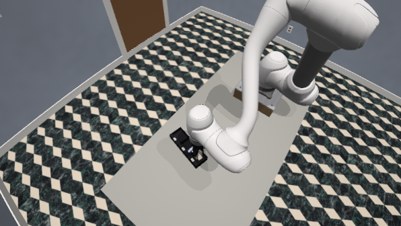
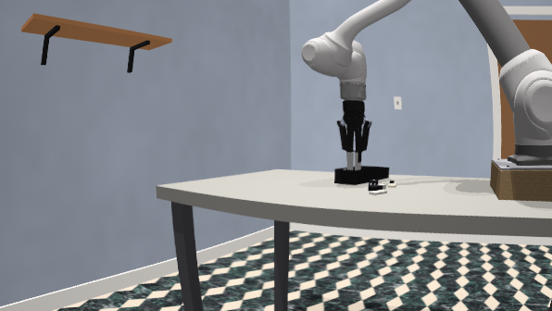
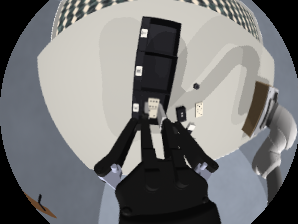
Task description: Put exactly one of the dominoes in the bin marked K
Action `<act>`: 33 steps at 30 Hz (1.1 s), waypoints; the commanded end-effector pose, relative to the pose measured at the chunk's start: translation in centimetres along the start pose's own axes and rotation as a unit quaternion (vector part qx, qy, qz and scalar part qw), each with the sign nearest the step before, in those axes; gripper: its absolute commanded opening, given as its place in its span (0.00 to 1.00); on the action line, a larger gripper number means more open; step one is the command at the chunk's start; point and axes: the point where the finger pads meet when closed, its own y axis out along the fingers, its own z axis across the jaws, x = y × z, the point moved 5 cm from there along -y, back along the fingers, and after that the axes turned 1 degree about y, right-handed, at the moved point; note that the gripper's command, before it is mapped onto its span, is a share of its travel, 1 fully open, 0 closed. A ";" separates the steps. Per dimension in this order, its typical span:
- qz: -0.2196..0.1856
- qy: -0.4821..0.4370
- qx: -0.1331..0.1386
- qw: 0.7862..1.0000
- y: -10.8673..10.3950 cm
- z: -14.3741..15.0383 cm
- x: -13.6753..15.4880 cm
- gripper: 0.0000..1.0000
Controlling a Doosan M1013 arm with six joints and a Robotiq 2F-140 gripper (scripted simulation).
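Note:
A black row of three bins [image 1: 186,146] lies on the grey table; it also shows in the side view [image 2: 361,174] and in the wrist view [image 3: 157,56]. Small white labels sit on its side, too small to read. My gripper [image 3: 152,107] is shut on a white domino [image 3: 152,107] with black dots. It holds the domino just over the end compartment nearest the arm. From above, the gripper [image 1: 196,152] is mostly hidden by the wrist and the domino [image 1: 199,155] shows pale at that compartment. In the side view the fingertips [image 2: 353,166] reach the bin's rim.
Beside the bins lie a dark piece, a white one [image 2: 376,187] and a small white piece [image 2: 392,183]. In the wrist view a white domino [image 3: 197,111] and a dark piece [image 3: 180,115] lie right of the fingers. The arm's wooden base [image 2: 520,182] stands at the right.

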 end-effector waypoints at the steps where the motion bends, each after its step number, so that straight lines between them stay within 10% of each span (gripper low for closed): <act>1: 0.000 0.000 0.000 1.000 0.4 0.0 0.0 0.13; 33: 0.000 0.000 0.000 1.000 1.8 0.0 0.0 0.19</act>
